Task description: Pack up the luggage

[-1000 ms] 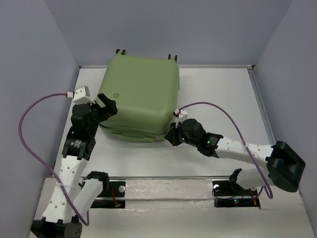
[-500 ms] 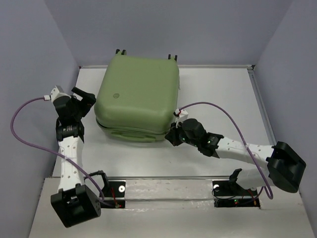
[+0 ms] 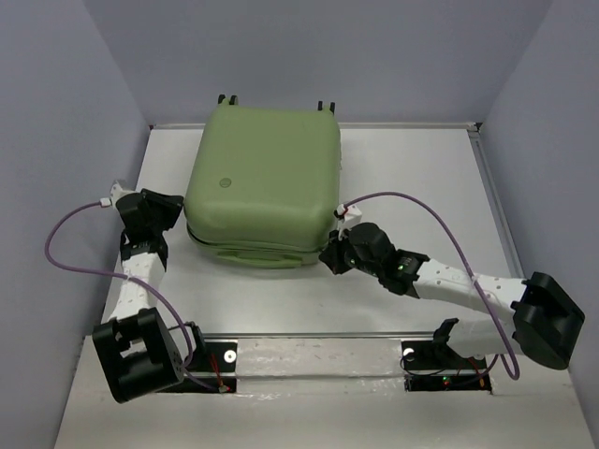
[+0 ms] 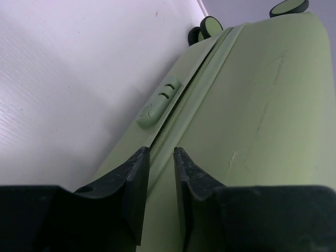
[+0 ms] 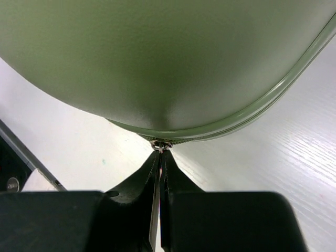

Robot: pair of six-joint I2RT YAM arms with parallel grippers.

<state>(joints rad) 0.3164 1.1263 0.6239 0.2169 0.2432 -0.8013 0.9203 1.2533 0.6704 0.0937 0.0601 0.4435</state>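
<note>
The luggage is a pale green hard-shell suitcase lying flat and closed on the white table, its wheels at the far edge. My left gripper sits low beside its left side. In the left wrist view the gripper has a narrow gap between its fingers. Nothing is in that gap, and the shell's seam runs beyond it. My right gripper is at the front right corner. In the right wrist view the gripper is shut on the zipper pull, under the luggage's shell.
A green lock sits on the suitcase's left side, with caster wheels beyond it. Purple cables loop off both wrists. Grey walls enclose the table on three sides. A metal rail crosses the near edge.
The left arm pulled off the suitcase's left edge, swung outward, then settled lower beside it with its jaws narrowed from wide open. The suitcase shifted slightly right. The right gripper kept its pinch.
</note>
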